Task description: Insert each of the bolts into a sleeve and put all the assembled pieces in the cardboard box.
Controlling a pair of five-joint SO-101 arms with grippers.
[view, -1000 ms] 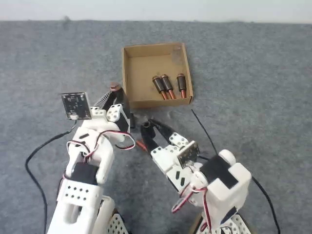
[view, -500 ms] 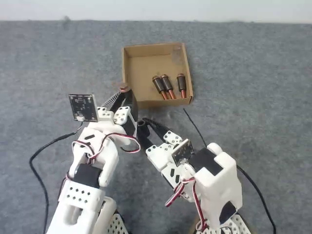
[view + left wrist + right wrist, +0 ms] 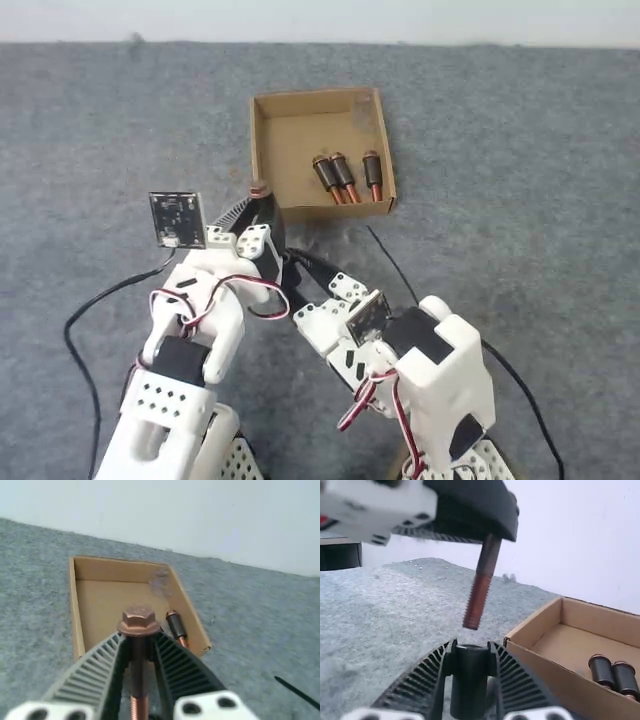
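Observation:
My left gripper [image 3: 136, 652] is shut on a copper bolt [image 3: 136, 645], head up, threaded end hanging down; from above its head [image 3: 259, 187] shows just off the cardboard box's [image 3: 266, 128] near left corner. My right gripper [image 3: 470, 662] is shut on a black sleeve [image 3: 469, 677], held upright with its bore facing up. The bolt's tip [image 3: 471, 622] hangs a little above the sleeve's mouth, slightly tilted and apart from it. From above, the sleeve [image 3: 290, 265] sits just below the left gripper. Three assembled pieces [image 3: 345, 176] lie in the box's near right part.
Grey carpet covers the table. A black cable [image 3: 395, 265] trails from the right arm toward the box's front. The left arm's camera board [image 3: 177, 218] sticks out to the left. Open carpet lies to the right of the box.
The left gripper has carried the bolt right toward the box corner. The right gripper has brought the sleeve down and left under the bolt's tip.

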